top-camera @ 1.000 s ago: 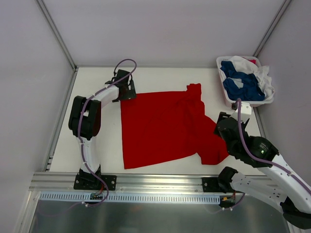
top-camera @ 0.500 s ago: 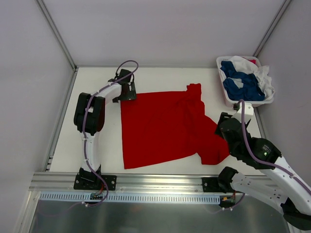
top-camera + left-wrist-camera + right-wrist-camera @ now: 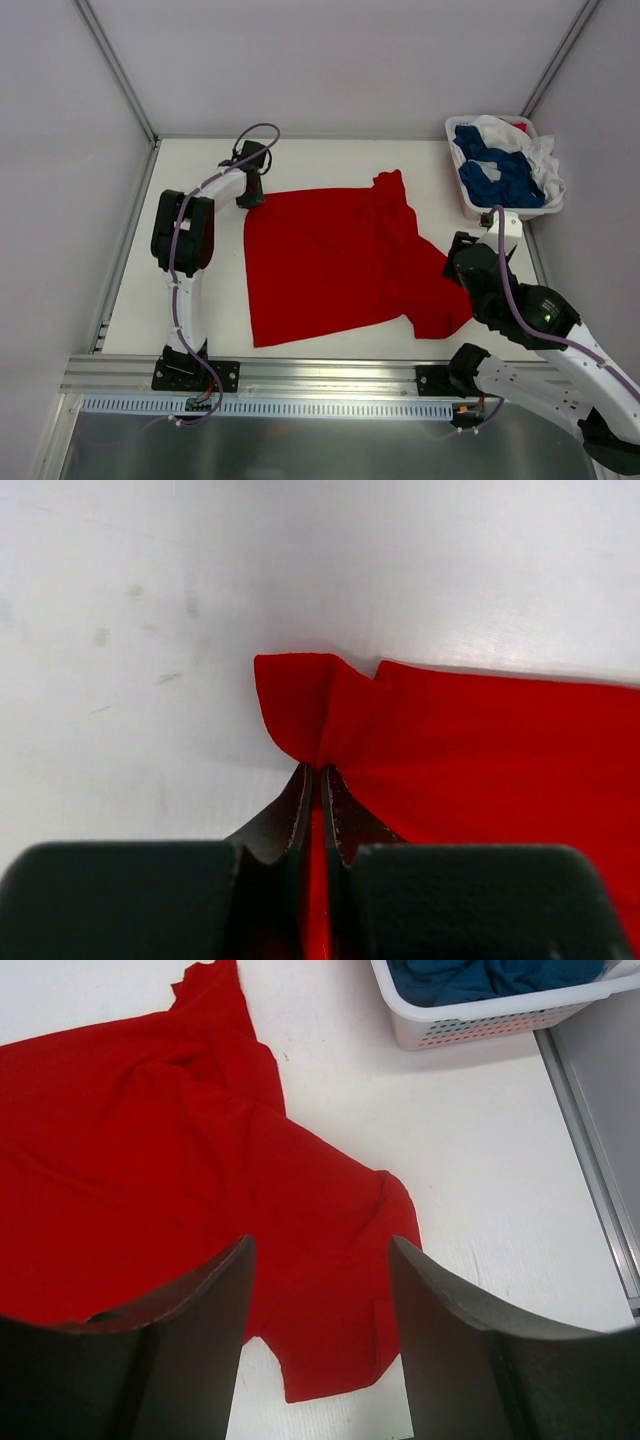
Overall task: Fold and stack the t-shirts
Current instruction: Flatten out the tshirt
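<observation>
A bright red t-shirt (image 3: pixel 335 260) lies spread across the table, one sleeve toward the right arm. My left gripper (image 3: pixel 250 190) sits at its far left corner. In the left wrist view the jaws are shut on that corner (image 3: pixel 318 770), and the red cloth (image 3: pixel 480 740) puckers up ahead of them. My right gripper (image 3: pixel 462 262) hovers open over the right sleeve (image 3: pixel 330 1290), with nothing between its fingers (image 3: pixel 215 1290). Dark blue t-shirts (image 3: pixel 495 178) and a white one (image 3: pixel 537 155) are heaped in the basket.
The white plastic basket (image 3: pixel 455 160) stands at the back right corner, and its wall (image 3: pixel 480 1022) shows in the right wrist view. A metal rail (image 3: pixel 545 265) runs along the table's right edge. White walls close in the table's back and sides.
The left gripper has closed on the red t-shirt's far left corner. The shirt's far edge and collar have shifted slightly to the left. The right arm has hardly moved.
</observation>
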`<state>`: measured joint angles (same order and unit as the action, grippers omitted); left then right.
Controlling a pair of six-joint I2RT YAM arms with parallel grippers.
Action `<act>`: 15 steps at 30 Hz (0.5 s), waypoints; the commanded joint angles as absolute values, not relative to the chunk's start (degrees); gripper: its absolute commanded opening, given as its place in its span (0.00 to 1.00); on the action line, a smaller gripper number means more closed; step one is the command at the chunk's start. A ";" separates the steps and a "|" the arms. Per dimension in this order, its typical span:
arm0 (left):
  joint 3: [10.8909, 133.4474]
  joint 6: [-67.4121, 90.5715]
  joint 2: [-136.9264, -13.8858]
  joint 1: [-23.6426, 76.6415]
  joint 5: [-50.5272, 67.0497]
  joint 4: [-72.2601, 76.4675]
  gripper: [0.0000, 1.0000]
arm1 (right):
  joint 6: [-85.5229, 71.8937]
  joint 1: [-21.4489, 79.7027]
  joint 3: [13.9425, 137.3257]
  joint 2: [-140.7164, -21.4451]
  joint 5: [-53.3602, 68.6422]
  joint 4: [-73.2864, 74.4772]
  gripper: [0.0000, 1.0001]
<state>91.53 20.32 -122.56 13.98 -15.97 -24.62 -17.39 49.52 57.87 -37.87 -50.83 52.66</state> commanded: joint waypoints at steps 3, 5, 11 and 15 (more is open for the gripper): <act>92.11 19.78 -117.08 11.25 -24.77 -30.66 0.00 | -15.82 49.83 58.01 -37.62 -51.24 50.45 0.60; 90.88 19.78 -115.59 9.94 -26.71 -30.94 0.00 | -15.29 49.75 57.13 -38.05 -51.24 49.40 0.60; 89.47 19.07 -111.45 4.85 -29.97 -31.81 0.00 | -14.33 49.83 56.08 -39.90 -50.19 47.46 0.61; 89.73 19.07 -111.00 1.85 -30.76 -32.25 0.00 | -13.62 49.83 55.72 -39.90 -49.57 46.50 0.61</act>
<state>90.02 20.10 -113.78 4.03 -27.11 -30.15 -15.25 49.52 55.66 -39.99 -49.98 48.82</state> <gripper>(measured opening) 0.015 0.605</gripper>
